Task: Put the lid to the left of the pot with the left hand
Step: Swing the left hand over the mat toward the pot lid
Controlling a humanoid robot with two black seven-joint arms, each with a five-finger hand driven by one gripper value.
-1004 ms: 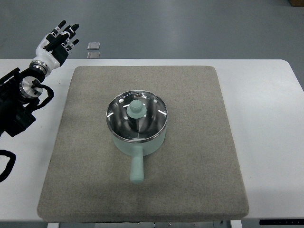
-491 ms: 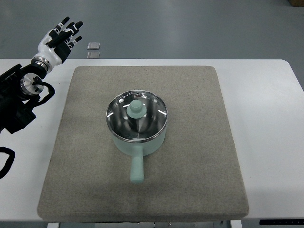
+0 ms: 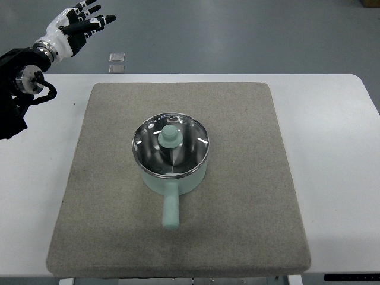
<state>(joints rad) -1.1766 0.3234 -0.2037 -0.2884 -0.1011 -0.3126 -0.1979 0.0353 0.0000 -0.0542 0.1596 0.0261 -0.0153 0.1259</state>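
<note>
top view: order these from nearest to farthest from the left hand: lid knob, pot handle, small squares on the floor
From the left hand at the top left:
1. Small squares on the floor, just beyond the table's far edge.
2. Lid knob, at the mat's centre, on the pot.
3. Pot handle, pointing toward the near edge.

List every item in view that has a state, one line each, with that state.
Lid: on the pot, closed, knob up.
Pot: upright on the mat, covered, handle pointing toward the near edge.
Mat: lying flat on the table.
Left hand: open, fingers extended, holding nothing, raised at the far left corner, away from the pot.
Right hand: not in view.
</note>
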